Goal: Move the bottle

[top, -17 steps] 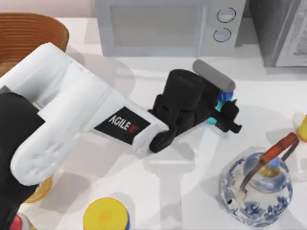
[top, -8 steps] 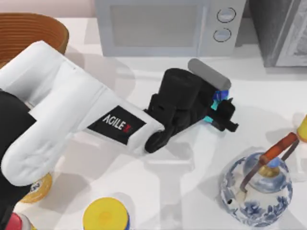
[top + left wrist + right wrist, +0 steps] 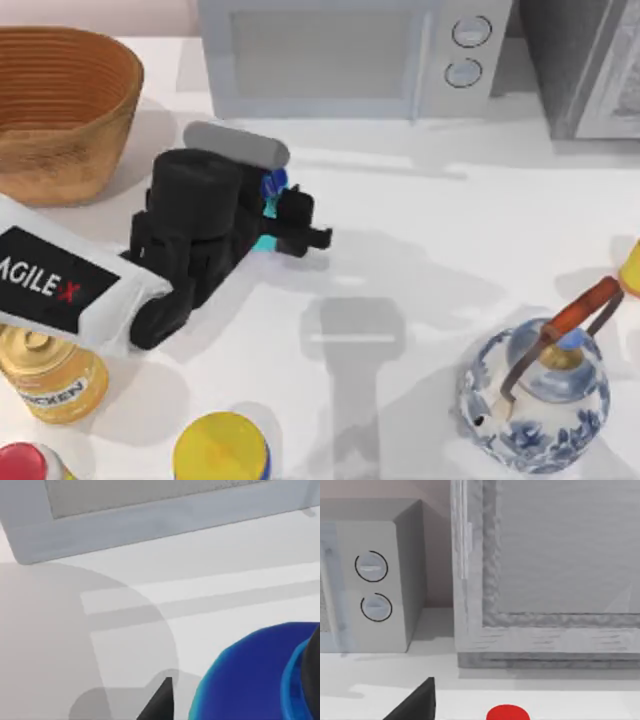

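The left arm reached in low from the tabletop's left, its end effector clamped on the bottle near the basket.

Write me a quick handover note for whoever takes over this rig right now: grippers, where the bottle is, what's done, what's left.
Left gripper: shut on the bottle, in front of the microwave, near the basket at the table's left.
Right arm: parked; its wrist view faces the microwave dials.
Done: bottle grasped and carried left from mid-table within the last second.
Left: set it down and release. The teapot sits at the right, the yellow-lidded can at the near edge.
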Controlling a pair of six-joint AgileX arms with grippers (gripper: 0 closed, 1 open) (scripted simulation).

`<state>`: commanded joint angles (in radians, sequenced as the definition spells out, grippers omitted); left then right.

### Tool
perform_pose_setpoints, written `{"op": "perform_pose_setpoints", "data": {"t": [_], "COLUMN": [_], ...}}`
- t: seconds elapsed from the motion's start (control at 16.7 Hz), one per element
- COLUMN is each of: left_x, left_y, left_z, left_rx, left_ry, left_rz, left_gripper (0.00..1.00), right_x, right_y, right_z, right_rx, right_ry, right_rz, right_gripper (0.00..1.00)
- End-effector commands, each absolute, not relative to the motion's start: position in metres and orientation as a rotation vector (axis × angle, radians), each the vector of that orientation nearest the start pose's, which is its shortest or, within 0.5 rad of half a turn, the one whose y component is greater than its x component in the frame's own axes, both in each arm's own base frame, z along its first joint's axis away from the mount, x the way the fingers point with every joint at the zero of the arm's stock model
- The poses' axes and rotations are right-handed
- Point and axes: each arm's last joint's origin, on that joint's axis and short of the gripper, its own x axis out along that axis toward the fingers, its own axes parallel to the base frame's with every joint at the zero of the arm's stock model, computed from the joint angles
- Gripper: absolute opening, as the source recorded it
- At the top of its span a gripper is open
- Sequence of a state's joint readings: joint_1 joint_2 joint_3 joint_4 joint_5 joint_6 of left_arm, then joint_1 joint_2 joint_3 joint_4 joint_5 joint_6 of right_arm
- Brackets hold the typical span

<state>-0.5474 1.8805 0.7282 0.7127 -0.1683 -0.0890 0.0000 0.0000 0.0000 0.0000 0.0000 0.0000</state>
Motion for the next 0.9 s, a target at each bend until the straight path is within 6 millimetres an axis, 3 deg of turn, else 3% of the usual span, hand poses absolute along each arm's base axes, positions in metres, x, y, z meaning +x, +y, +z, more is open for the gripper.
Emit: {"op": "perform_pose_setpoints", "data": {"t": [0.18, 0.36, 0.72, 0.9], "left_x": [0.275, 0.260, 0.259, 0.274], "left_y": [-0.124, -0.097, -0.095, -0.097], "left_z": [0.117, 0.121, 0.121, 0.137], "left_rx": [0.006, -0.030, -0.030, -0.071], "left_ry": [0.426, 0.405, 0.402, 0.300], "left_rz": [-0.149, -0.035, -0.024, 0.006], "left_gripper": [0.00, 0.00, 0.00, 0.00], "right_x": [0.106, 0.106, 0.106, 0.106], "right_y": [-0.001, -0.001, -0.001, -0.001], "right_z": [0.160, 0.160, 0.160, 0.160], "right_rx": [0.000, 0.000, 0.000, 0.000], "right_ry": [0.000, 0.000, 0.000, 0.000], "right_rz": [0.000, 0.000, 0.000, 0.000], "right_gripper": [1.00, 1.00, 1.00, 1.00]}}
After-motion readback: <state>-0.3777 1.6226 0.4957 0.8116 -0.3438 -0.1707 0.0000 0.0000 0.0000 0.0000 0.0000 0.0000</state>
